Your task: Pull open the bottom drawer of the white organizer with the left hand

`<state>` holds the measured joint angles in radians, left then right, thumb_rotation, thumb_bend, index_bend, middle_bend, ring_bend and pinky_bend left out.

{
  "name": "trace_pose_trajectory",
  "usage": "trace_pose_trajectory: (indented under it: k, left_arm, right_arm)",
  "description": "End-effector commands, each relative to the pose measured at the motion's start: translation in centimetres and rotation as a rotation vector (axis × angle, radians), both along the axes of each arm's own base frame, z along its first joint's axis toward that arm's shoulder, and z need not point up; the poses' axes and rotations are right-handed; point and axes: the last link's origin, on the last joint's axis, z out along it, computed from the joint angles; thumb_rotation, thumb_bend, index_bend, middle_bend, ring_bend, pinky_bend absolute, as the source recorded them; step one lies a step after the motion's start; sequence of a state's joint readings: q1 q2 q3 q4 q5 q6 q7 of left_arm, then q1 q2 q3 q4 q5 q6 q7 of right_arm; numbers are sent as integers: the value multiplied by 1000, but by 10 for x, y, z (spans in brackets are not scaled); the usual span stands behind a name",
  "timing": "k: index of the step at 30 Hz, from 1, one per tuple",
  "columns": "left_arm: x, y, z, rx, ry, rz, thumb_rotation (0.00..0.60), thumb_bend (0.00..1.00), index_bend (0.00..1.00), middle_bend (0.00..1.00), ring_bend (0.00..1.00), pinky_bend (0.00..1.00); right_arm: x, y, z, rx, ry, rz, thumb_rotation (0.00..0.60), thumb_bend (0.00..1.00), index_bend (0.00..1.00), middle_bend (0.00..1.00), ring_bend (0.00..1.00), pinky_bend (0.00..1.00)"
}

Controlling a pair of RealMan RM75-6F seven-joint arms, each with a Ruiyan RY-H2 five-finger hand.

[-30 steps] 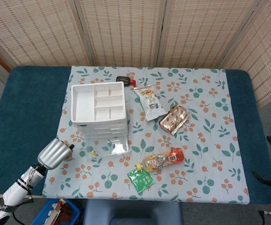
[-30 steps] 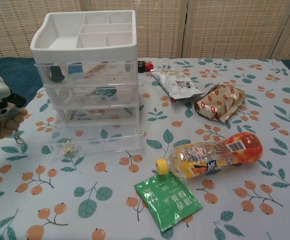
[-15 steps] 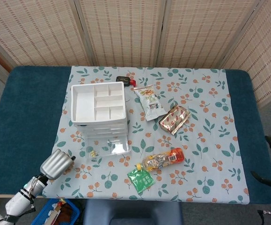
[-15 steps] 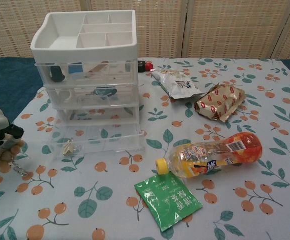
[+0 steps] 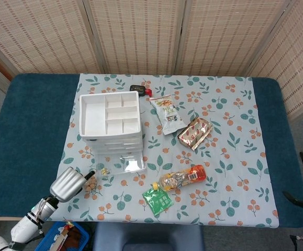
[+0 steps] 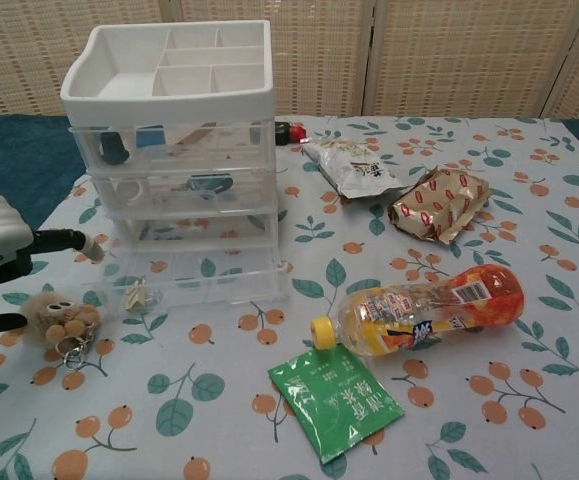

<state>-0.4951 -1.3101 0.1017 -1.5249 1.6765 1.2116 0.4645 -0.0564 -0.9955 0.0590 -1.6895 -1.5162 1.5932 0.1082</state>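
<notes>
Bottom drawer (image 6: 194,278) of white organizer (image 5: 111,122), on worktop left of centre, already partly drawn out; left hand (image 6: 9,255) beside it, fingers spread, a plush keychain (image 6: 61,320) below it, grip uncertain; judged next: hook drawer front, pull toward robot

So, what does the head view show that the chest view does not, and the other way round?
Only the head view shows the near edge of the table.

Only the chest view shows the contents of the clear drawer fronts, like the dark object in the top drawer.

Both show the white plastic organizer, its pulled-out bottom drawer, the left hand and the orange drink bottle.
</notes>
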Motion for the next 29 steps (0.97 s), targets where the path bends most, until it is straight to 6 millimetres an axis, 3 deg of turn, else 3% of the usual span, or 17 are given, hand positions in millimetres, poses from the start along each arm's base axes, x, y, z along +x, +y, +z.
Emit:
trace_pose_trajectory:
  k: [1, 10, 15, 22, 29]
  left_arm:
    - [0, -2, 13, 40, -44, 35, 600, 199, 239, 922, 981, 1000]
    - [-27, -15, 52, 204, -66, 248, 600, 199, 303, 867, 895, 1000]
    - [-46, -20, 76, 336, -127, 388, 600, 197, 319, 768, 781, 997]
    - [-61, -30, 94, 461, -197, 503, 600, 181, 297, 609, 597, 698]
    - [-65, -42, 100, 482, -232, 550, 600, 175, 288, 551, 538, 668]
  right_arm:
    - [-1, 0, 0, 2, 1, 0, 600, 80, 0, 97, 73, 132]
    - [-7, 0, -2, 26, -15, -21, 600, 80, 0, 97, 73, 133]
    - [-9, -1, -7, 68, -14, -24, 600, 80, 0, 97, 73, 132]
    - [-7, -2, -12, 108, -25, 12, 600, 109, 0, 97, 73, 132]
    - [-2, -2, -15, 114, -26, 47, 600, 113, 0, 97, 73, 132]
